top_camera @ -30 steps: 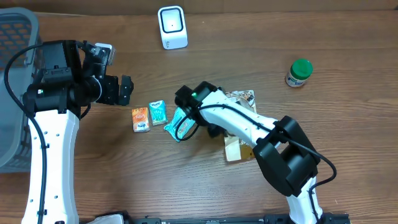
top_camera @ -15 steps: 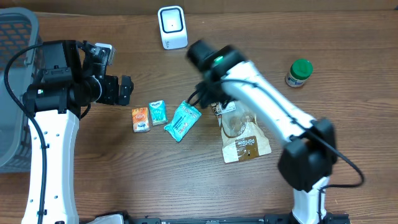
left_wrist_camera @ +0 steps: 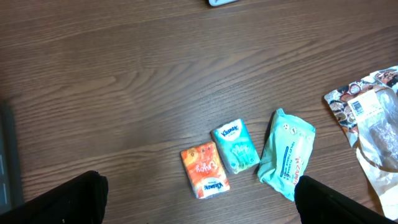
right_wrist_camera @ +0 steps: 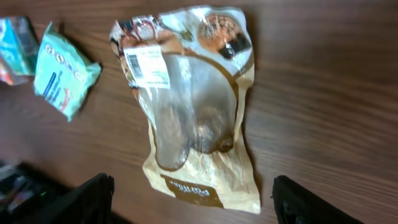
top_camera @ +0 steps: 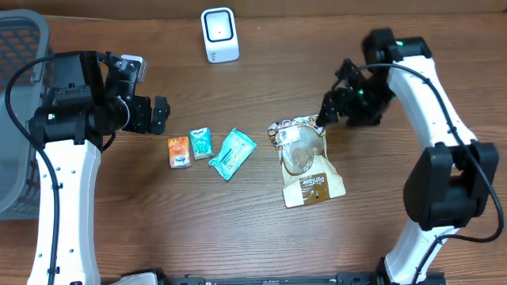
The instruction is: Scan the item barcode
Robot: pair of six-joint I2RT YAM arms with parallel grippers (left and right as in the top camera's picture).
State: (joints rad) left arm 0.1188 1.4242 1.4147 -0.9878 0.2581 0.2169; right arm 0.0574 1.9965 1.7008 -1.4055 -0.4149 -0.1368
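Four packets lie on a brown wood-grain desk between two robot arms. A bag with a clear window lies flat right of centre, its white barcode label face up near the top edge. The right end effector hangs just beyond the bag's upper right corner, jaws apart and holding nothing. To the bag's left lies a pale teal wipes pack, then a teal pack and an orange pack side by side. The left end effector sits above and left of these, wide open and empty. A white scanner stands at the desk's far edge, well apart from the bag. A grey basket fills the left end. Beyond the far edge only a pale strip shows.
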